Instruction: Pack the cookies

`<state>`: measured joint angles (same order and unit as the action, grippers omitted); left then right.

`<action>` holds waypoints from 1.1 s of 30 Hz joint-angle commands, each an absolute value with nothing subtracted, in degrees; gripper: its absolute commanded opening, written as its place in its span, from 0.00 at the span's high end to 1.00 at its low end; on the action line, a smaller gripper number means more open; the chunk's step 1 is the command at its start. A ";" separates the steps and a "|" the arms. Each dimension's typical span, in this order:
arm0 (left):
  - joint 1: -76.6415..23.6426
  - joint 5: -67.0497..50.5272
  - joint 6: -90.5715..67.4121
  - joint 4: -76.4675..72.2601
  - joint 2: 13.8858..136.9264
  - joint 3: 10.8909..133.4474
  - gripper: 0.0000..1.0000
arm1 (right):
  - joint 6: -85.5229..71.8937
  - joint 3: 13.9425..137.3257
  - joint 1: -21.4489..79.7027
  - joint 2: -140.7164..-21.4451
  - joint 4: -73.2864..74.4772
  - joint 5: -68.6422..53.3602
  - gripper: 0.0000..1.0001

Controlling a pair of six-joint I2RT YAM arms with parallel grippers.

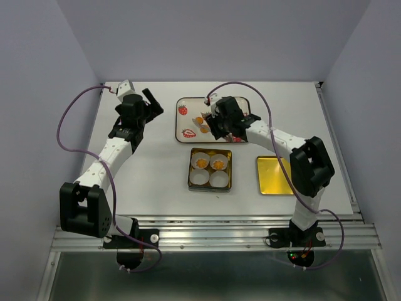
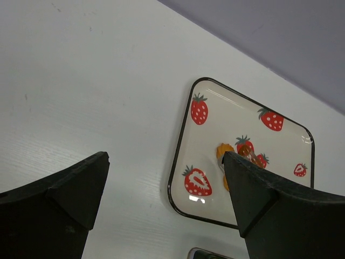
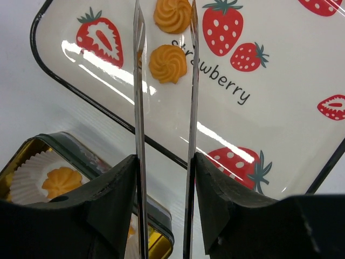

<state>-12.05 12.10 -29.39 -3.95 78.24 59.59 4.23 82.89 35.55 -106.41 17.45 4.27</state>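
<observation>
Two orange-yellow cookies (image 1: pixel 202 124) lie on the white strawberry plate (image 1: pixel 188 108). In the right wrist view they are one behind the other (image 3: pixel 167 63) (image 3: pixel 172 15). My right gripper (image 3: pixel 164 159) holds metal tongs (image 3: pixel 138 81), whose two blades stand apart on either side of the nearer cookie, above the plate (image 3: pixel 280 59). Two more cookies (image 1: pixel 201 162) (image 1: pixel 218 164) sit in paper cups in the far half of the square tin (image 1: pixel 190 170). My left gripper (image 2: pixel 164 159) is open and empty, left of the plate (image 2: pixel 226 116).
The tin's two near paper cups (image 1: pixel 209 179) hold nothing. A gold lid (image 1: pixel 272 175) lies flat to the right of the tin. The tin's corner (image 3: pixel 81 141) shows at the lower left of the right wrist view.
</observation>
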 commanded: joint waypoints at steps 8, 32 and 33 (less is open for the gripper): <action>-12.39 13.71 -28.30 -4.75 77.96 60.20 0.01 | 4.13 87.36 34.19 -109.33 14.24 5.62 0.46; -12.39 13.54 -28.56 -4.75 77.70 59.94 0.01 | 2.29 87.45 34.19 -107.32 14.50 3.25 0.62; -12.39 13.62 -28.56 -4.75 77.52 59.85 0.01 | 2.11 87.54 34.19 -106.62 14.07 3.25 0.64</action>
